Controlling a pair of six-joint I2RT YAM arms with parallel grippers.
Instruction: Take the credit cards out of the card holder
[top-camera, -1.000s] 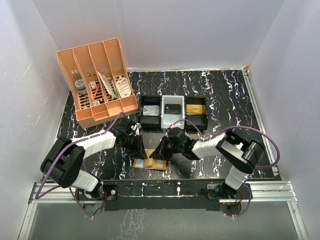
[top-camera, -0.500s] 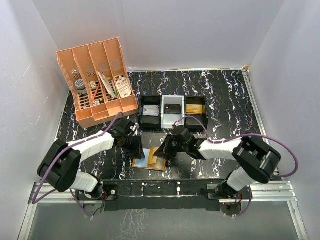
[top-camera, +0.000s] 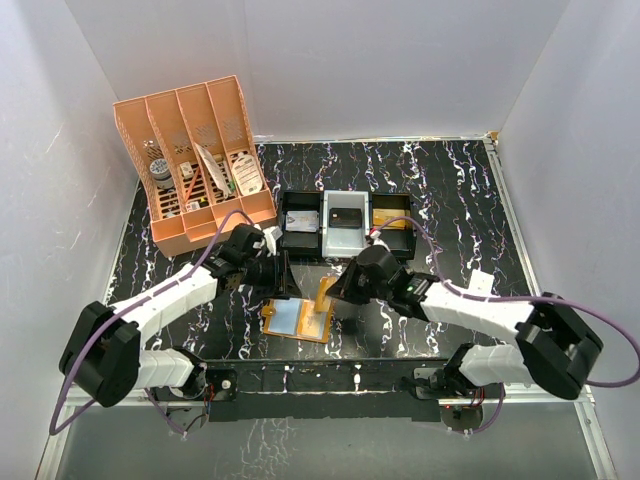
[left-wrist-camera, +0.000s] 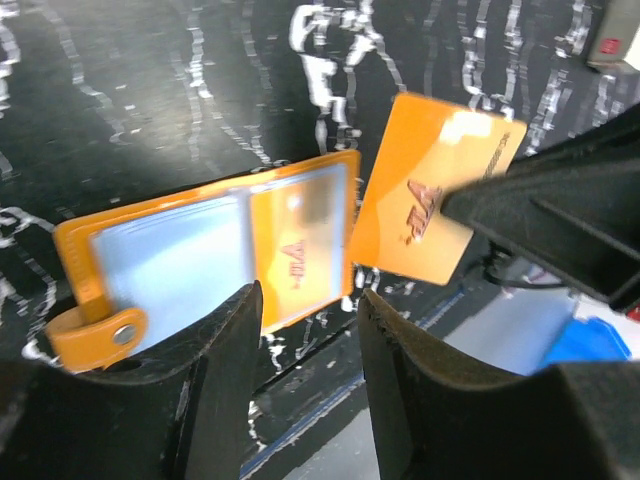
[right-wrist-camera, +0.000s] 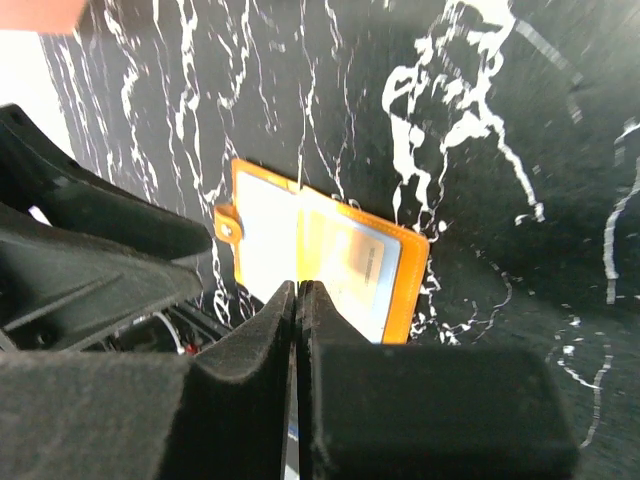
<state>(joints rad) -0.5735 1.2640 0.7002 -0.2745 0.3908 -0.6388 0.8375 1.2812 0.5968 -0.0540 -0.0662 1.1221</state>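
The left gripper hangs with jaws partly apart and empty over the open, flat orange leather-like card holder, which lies by the worktop's near edge. Just beside the holder, the right gripper is clamped on a thin glossy orange card.

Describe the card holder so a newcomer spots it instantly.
On the black marbled table, look midway along the near edge. The card holder lies open there: a small flat orange bifold with pale blue panels, unlike the slotted orange organizer back left.
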